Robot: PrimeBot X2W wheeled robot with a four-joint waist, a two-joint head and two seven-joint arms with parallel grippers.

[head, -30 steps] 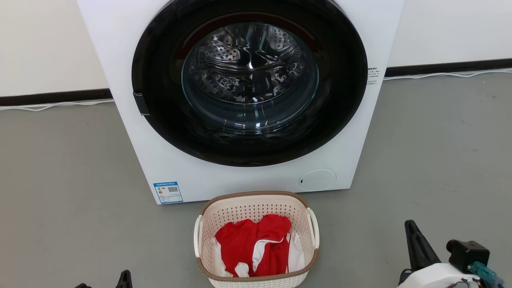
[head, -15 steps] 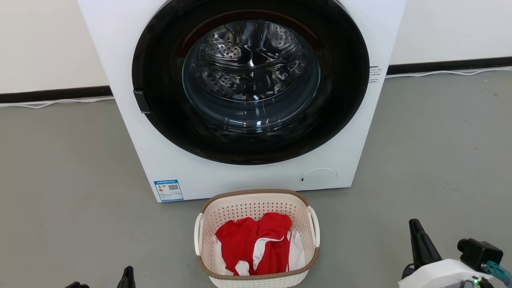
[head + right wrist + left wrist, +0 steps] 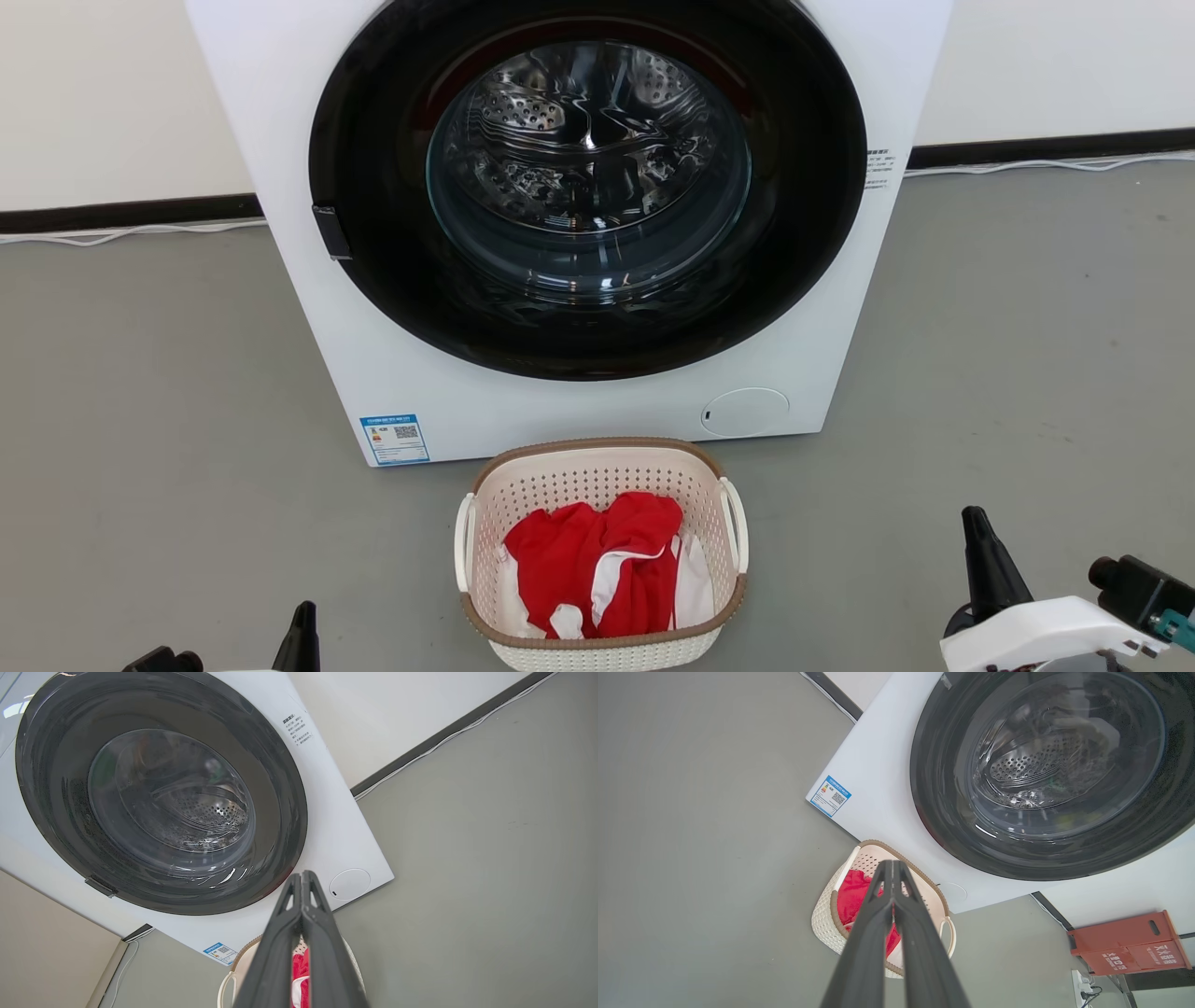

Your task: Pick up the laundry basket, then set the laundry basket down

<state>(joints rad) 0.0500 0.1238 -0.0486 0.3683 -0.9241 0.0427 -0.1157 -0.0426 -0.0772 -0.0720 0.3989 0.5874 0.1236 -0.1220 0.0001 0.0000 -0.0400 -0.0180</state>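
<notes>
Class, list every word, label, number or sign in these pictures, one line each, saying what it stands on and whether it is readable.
Blue label with a QR code, lower left corner of the washing machine front: too small to read.
Black printed lines, right edge of the machine's front: too small to read.
White characters on the orange-red box by the wall: blurred, unreadable.
Nothing can be quoted.

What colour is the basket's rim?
The basket's rim is brown, woven-looking; clearest in the head view.

A white washing machine (image 3: pixel 560 411) stands on grey floor (image 3: pixel 140 420), orange box (image 3: pixel 1125 938) beside.
</notes>
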